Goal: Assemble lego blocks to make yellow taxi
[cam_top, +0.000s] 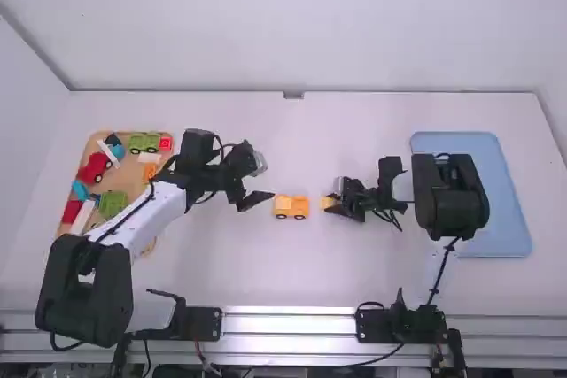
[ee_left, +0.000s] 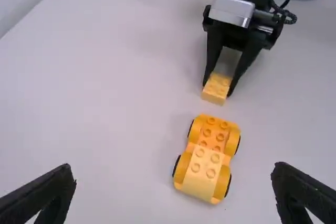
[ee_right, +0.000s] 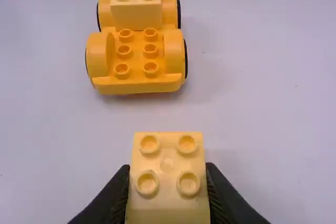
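A tan tray (cam_top: 131,171) of mixed blocks (cam_top: 113,204) lies left on the tabletop (cam_top: 213,267), a blue tray (cam_top: 503,205) right, each partly hidden by an arm. The car (cam_top: 291,207) stands between the tools. The left tool (cam_top: 265,194) is spread near it; the right tool (cam_top: 330,204), well down, pinches a yellow block (ee_right: 168,163) with four round studs. The plastic car bears a pale brick (ee_right: 136,15) on the end nearer the left tool.

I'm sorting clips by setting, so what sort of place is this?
Probably a robotics lab or test station: two mounted arms flank a bare-topped white table, with a tray of toy blocks and a blue tray.
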### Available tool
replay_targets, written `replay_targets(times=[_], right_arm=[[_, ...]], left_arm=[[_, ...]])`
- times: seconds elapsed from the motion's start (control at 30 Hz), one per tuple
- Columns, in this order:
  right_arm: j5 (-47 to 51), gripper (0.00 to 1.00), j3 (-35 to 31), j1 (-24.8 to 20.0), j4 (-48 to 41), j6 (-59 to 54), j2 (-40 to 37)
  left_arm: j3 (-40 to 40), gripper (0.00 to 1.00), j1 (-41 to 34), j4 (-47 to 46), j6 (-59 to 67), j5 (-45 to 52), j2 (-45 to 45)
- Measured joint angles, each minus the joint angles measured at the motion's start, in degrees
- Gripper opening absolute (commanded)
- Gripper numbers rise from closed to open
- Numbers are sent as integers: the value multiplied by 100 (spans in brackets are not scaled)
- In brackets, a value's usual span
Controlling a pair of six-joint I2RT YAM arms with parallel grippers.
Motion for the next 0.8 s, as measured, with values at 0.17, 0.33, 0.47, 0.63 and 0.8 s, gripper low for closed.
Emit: replay_targets(times=[0.17, 0.33, 0.47, 0.63, 0.8], right_arm=[[-15, 20, 26, 0, -28, 391, 0], [-33, 19, 404, 24, -522, 807, 0], [-66, 19, 767, 129, -1322, 678, 0], [-66, 20, 1307, 337, -2793, 70, 0], [-72, 22, 1711, 468, -3713, -525, -7]], left_arm=[[-483, 99, -81, 1224, -7, 365, 243], [-1119, 99, -111, 2712, -201, 721, 994], [-1178, 99, -116, 3158, -455, 820, 1526], [-1082, 99, -203, 3272, -463, 894, 2133], [-872, 99, -396, 3056, -59, 809, 2461]])
